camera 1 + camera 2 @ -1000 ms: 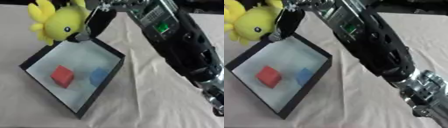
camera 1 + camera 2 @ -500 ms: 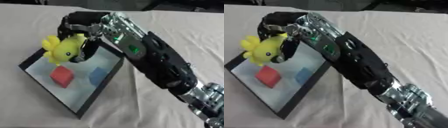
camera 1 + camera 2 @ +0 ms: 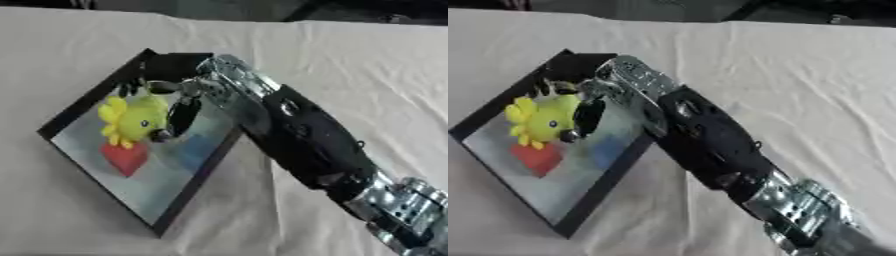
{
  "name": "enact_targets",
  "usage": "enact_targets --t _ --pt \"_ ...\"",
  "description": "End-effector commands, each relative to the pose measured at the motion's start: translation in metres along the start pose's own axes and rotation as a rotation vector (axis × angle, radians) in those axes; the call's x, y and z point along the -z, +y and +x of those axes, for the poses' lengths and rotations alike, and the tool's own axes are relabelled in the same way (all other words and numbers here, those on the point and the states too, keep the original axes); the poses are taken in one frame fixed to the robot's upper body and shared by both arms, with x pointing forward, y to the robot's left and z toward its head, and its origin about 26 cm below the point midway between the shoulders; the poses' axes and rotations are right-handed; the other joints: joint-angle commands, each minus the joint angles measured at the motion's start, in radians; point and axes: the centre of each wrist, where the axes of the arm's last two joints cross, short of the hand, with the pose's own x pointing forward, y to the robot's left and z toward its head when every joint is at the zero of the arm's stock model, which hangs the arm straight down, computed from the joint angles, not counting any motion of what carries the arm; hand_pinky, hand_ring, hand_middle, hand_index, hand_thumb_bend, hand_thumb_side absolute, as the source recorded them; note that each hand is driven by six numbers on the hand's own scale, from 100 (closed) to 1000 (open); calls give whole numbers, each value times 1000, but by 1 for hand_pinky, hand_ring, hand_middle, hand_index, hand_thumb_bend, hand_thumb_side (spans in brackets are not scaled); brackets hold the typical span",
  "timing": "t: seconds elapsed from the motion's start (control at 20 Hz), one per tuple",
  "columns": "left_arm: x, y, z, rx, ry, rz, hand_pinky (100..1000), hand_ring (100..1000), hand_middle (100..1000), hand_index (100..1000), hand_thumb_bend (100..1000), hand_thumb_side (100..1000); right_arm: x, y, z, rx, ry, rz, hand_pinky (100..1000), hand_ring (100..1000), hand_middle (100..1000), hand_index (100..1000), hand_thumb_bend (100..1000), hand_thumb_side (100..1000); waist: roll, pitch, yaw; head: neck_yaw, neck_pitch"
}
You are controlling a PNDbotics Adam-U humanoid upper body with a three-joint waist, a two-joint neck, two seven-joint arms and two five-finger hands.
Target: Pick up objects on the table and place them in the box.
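One yellow plush (image 3: 133, 120) (frill leftward) rests in the box.

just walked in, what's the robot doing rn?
The right hand is opening its fingers round a yellow plush toy inside the black-rimmed box. The toy rests against a red block that already lies in the box, with a blue block beside it. The toy is being let go. The left hand is out of view.
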Motion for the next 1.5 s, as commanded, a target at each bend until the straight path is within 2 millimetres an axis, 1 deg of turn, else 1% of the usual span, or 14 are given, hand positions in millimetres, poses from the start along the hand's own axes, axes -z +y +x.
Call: enact_targets --t 0.05,0.3,0.5,0.55,0.65,0.7,0.75,0.9,0.95,1.15,1.35,1.4,1.45,1.5 --pt "3 2 8 3 -32 -4 827 587 799 775 420 654 -9 -15 -2 -20 4 -46 909 897 847 924 545 382 11 -13 -2 3 -1" --pt "4 2 8 5 -33 -8 827 587 799 776 421 654 -21 -29 -1 17 8 -120 905 887 841 923 536 359 14 -15 -7 5 -1" --pt "4 2 8 7 -33 -9 828 587 798 775 422 654 -39 -43 0 60 34 -202 902 877 840 927 521 337 17 -17 -11 11 -1" --pt "4 2 8 9 -33 -8 828 587 798 776 422 654 -45 -47 -1 75 39 -225 901 871 838 930 537 338 18 -17 -13 13 -1" --pt "3 4 8 12 -33 -3 828 586 798 776 423 654 -57 -52 -3 126 51 -277 895 851 827 938 608 349 21 -18 -17 22 -1" --pt "3 5 7 14 -30 2 828 586 798 775 423 654 -65 -54 -5 170 61 -322 895 844 823 943 585 351 22 -18 -21 28 -1" --pt "2 5 6 16 -28 4 828 586 798 776 424 654 -71 -55 -6 223 69 -366 893 836 816 945 505 379 23 -19 -24 29 -1" --pt "3 5 7 14 -30 4 828 586 798 775 424 653 -90 -55 -9 380 76 -482 887 823 803 941 411 381 24 -23 -31 25 -1" --pt "3 5 7 15 -30 3 827 586 798 775 424 652 -97 -55 -11 428 71 -515 886 820 802 937 384 378 25 -24 -33 25 -1" --pt "3 5 7 17 -30 -1 827 586 797 775 426 652 -120 -53 -17 584 42 -601 884 819 805 935 328 367 26 -29 -40 31 -1" --pt "3 5 7 18 -31 0 827 586 797 775 427 651 -142 -48 -25 706 15 -668 886 814 797 930 307 321 27 -30 -42 34 -1" --pt "3 6 7 19 -33 1 827 586 798 776 427 651 -150 -46 -28 737 17 -702 884 803 774 919 318 307 27 -30 -42 37 -1" --pt "3 6 7 20 -34 3 827 586 798 776 426 654 -159 -45 -32 764 31 -741 873 750 691 884 368 280 26 -31 -43 39 -1" --pt "3 6 8 21 -35 3 827 587 795 776 425 660 -169 -43 -36 779 70 -792 875 754 694 882 377 274 26 -31 -44 41 -1"
